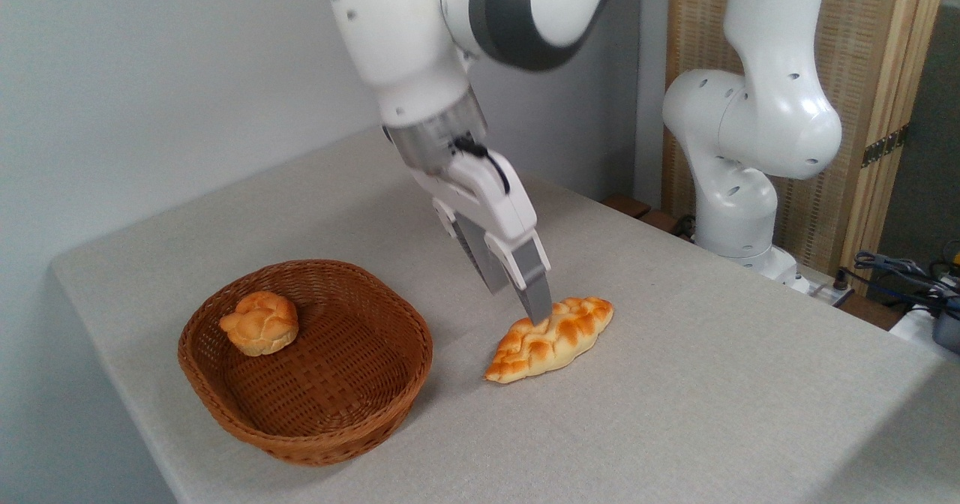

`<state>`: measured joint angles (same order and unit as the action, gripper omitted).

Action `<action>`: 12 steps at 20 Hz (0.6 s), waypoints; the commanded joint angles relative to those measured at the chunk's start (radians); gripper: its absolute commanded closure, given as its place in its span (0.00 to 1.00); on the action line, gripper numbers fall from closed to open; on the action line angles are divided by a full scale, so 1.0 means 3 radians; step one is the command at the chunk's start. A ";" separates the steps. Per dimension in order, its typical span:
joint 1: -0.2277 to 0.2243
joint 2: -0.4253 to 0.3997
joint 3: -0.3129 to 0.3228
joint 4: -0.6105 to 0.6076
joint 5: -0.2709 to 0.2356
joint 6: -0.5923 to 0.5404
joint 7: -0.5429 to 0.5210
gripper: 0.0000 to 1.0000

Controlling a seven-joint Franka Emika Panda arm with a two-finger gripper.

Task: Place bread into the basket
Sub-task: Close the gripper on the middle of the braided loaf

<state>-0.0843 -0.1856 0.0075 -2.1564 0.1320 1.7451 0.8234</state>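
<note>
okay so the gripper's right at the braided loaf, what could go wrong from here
1. The gripper is tilted and still above the bread, so the loaf may twist or slip out when lifted.
2. The small bun already sits in the basket; a drop at that end could land on it.
3. The loaf could catch the basket's near rim on the way over.

Soft, even light fills the scene, seemingly from above. The table (675,414) is bright and free of glare. A faint shadow lies left of the bread (551,338), and the basket (315,421) darkens inside its near wall. The arm's upper joints look slightly blurred; the far-right clutter is dim.
</note>
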 commanded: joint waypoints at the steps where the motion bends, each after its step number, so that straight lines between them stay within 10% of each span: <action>1: -0.0051 -0.0057 0.0006 -0.0231 0.0097 0.0094 0.0047 0.00; 12: -0.0062 0.0040 0.0006 -0.0594 0.0199 0.0360 0.0042 0.00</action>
<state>-0.0976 -0.1756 0.0064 -2.3031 0.1704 1.8140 0.8235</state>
